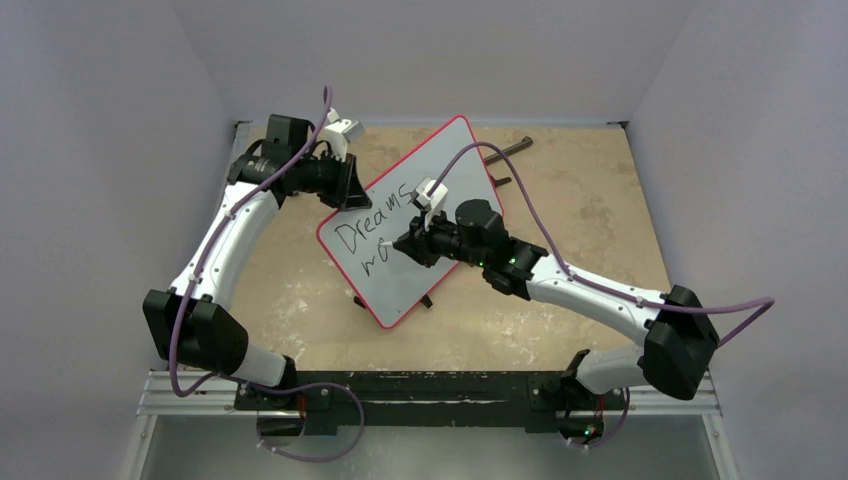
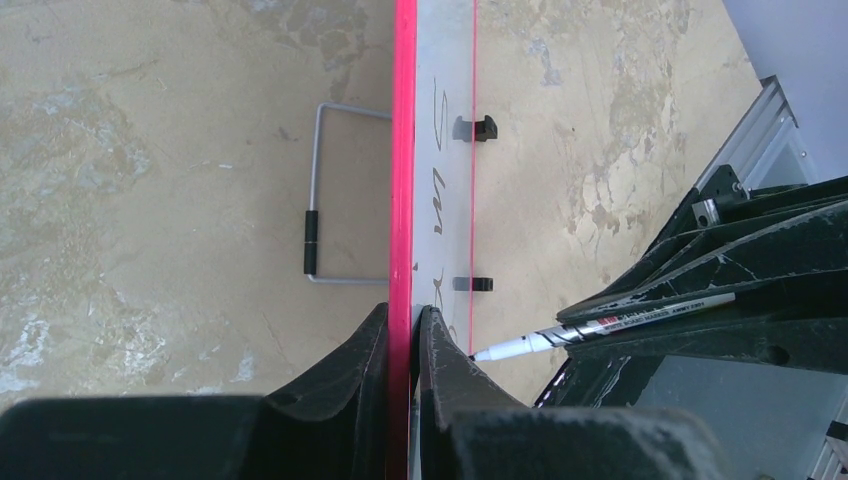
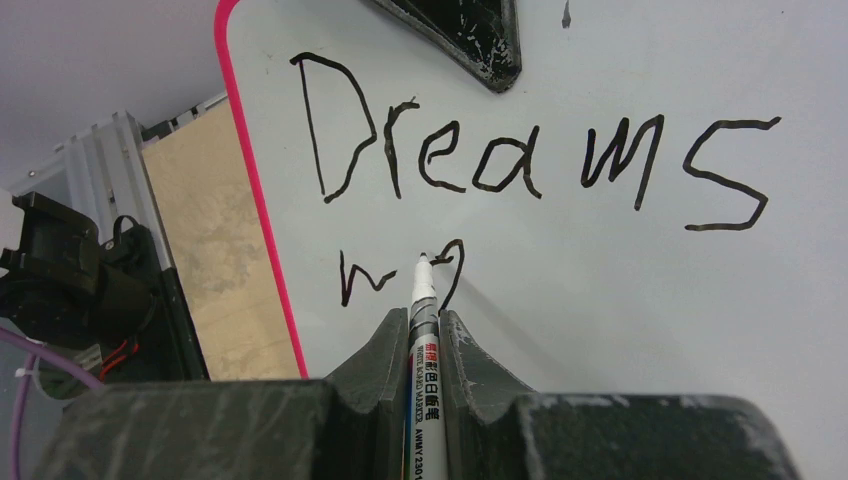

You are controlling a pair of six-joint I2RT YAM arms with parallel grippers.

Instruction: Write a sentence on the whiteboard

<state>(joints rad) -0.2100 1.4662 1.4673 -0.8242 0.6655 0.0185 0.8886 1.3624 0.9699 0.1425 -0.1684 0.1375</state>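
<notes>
- The whiteboard (image 1: 440, 160) stood tilted on the worktop (image 1: 580, 200), between the two arms, its written face turned toward the right arm.
- The left claw (image 2: 405, 315) was nearly closed, pinching the board's red rim at its far-left edge, one finger on each face.
- The right claw (image 3: 425, 320) was shut on a marker (image 3: 424, 300), gripping the barrel not far behind the nib, which was just off the board.
- The sentence (image 3: 520, 165) read "Dreams", with roughly "wo" begun on a second line, so most of it remained unwritten.
- The board looked thin, stiff and light, with a glossy face. It would probably slide or rock under pen pressure, so the rim was the sensible place to hold it, away from the ink.
- A wire stand (image 2: 320, 190) behind it and small black clips (image 2: 475, 128) on the front looked too slight to brace it alone.
- The marker seemed slim, hard and smooth. A grip close to the nib likely kept it from pivoting.
</notes>
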